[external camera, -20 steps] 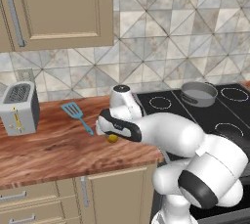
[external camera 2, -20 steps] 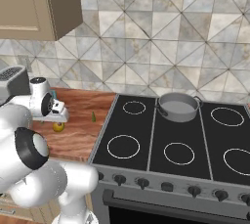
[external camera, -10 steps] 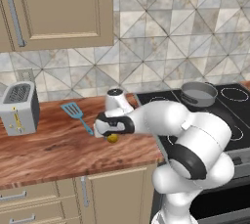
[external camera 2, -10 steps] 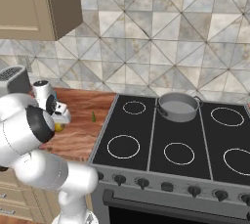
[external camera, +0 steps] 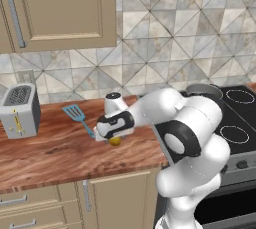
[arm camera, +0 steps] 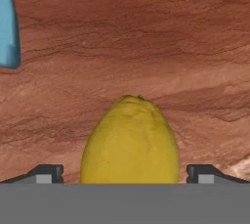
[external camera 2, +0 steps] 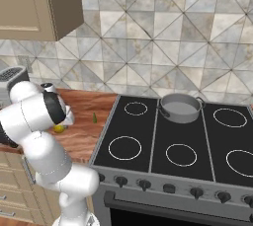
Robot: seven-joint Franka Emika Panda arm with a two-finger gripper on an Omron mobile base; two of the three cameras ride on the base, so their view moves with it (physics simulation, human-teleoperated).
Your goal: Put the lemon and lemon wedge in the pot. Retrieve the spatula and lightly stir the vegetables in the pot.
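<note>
- Your gripper [arm camera: 125,181] stands wide open around the lemon [arm camera: 129,142], holding nothing.
- Close off-centre and the round fruit could roll across the surface [arm camera: 146,47] toward the spatula [arm camera: 7,27].

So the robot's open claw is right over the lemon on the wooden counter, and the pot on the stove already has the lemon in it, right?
Not quite. The pot on the stove holds no lemon; the right base view shows it bare inside. The lemon lies on the wooden counter, and the hand view shows it between the fingertips of the open claw.
</note>
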